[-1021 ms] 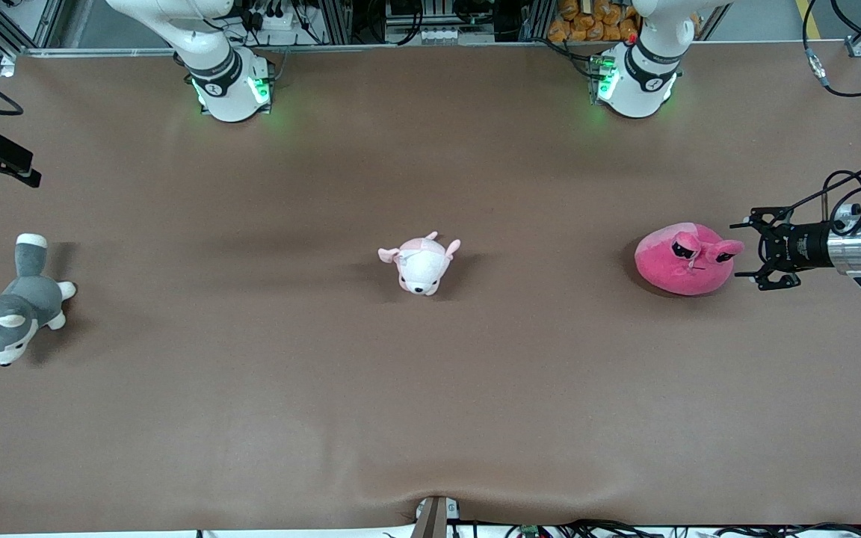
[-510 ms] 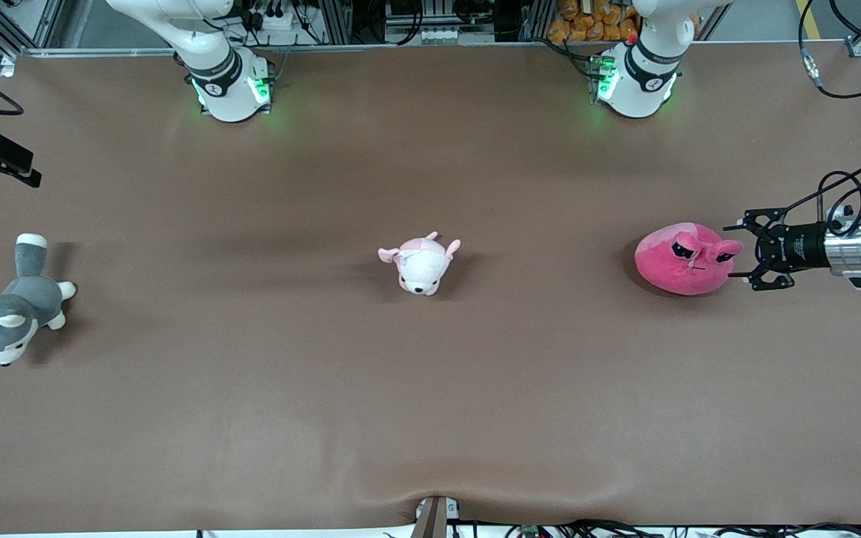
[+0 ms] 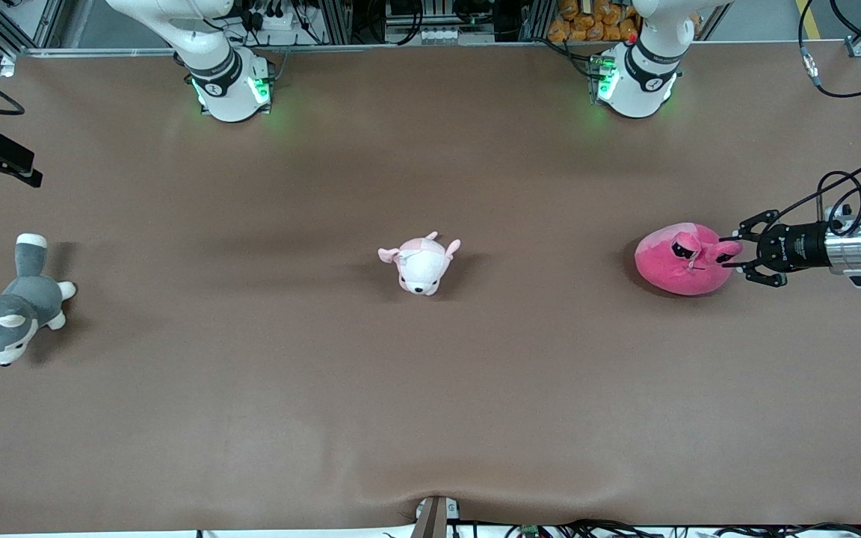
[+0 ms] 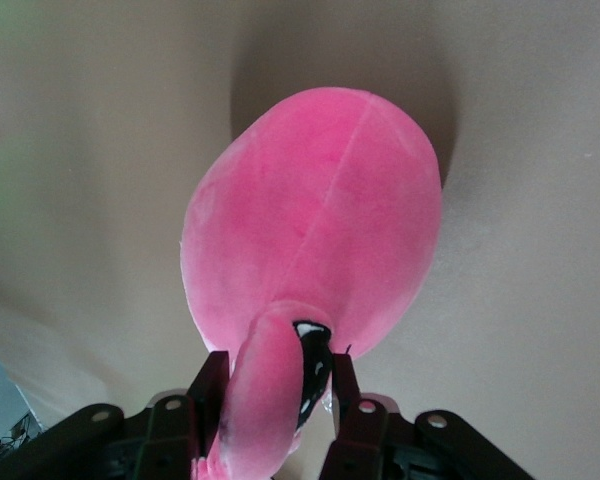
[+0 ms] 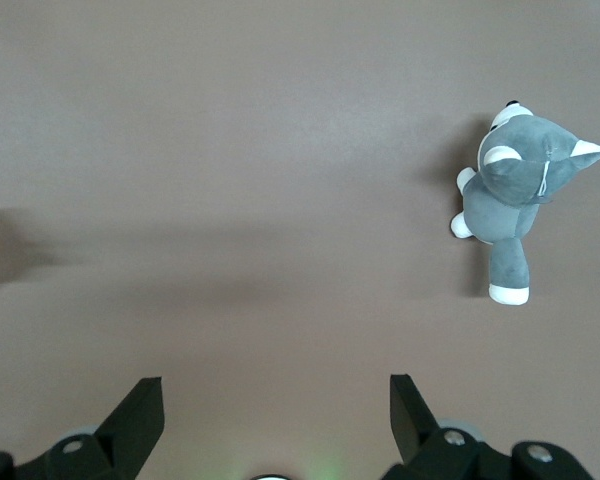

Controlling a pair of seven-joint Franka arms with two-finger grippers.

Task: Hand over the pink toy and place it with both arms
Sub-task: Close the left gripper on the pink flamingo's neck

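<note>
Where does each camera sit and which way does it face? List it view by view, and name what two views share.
Front view: high across the table, facing both arm bases; shows the husky plush, puppy plush and the left gripper.
Left wrist view: on the left arm's wrist, looking down its fingers, which pinch an ear of the pink toy.
Right wrist view: on the right arm's wrist, looking down at the table between its open fingers.
Shared: the husky shows in the front and right wrist views.
</note>
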